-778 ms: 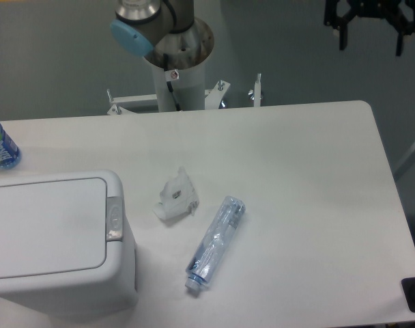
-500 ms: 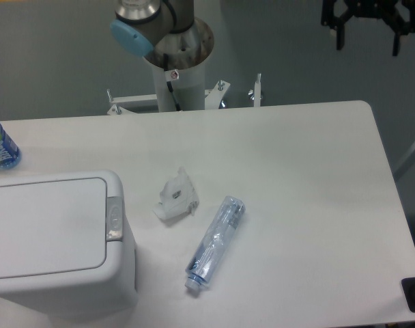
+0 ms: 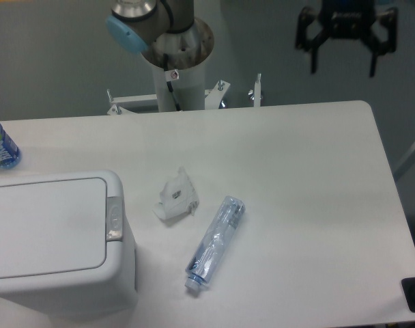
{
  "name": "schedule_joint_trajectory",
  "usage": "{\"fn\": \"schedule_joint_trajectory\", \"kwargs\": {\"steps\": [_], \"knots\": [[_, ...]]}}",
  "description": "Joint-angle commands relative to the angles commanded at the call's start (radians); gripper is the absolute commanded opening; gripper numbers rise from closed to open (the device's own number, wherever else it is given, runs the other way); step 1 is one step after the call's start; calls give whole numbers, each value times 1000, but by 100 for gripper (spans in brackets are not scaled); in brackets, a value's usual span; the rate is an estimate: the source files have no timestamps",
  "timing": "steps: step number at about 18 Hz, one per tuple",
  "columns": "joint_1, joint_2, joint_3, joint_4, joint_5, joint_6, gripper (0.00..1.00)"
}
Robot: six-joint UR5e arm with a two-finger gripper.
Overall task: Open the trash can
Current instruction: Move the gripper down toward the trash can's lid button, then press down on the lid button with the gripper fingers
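Trash can [image 3: 54, 242] sits at the table's [image 3: 303, 178] near-left corner, lid down, body cropped by the frame. Gripper [image 3: 342, 63] hangs beyond the far edge, fingers apart, top cut off.

Wrapper [image 3: 175, 196] lies between trash can [image 3: 54, 239] and bottle [image 3: 215, 243].

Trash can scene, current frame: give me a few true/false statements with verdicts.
1. The trash can lid is shut. True.
2. The pincer is pressing the grey latch. False: it hangs open in the air beyond the table's far edge, touching nothing.
3. A clear plastic bottle lies on its side on the table. True.
4. The crumpled wrapper sits on the lid. False: it lies on the table, between can and bottle.
5. A blue-labelled bottle shows at the left edge. True.
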Motion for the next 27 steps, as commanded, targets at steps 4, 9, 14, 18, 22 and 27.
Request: {"fn": "schedule_joint_trajectory", "kwargs": {"steps": [4, 9, 14, 18, 22, 27], "knots": [[-120, -46, 9, 12, -37, -269, 100], [-157, -84, 3, 66, -231, -499, 100], [-246, -146, 12, 178, -235, -567, 100], [-321, -196, 6, 322, -235, -645, 100], [-352, -213, 6, 331, -235, -654, 100], [-356, -223, 3, 331, -233, -653, 100]]}}
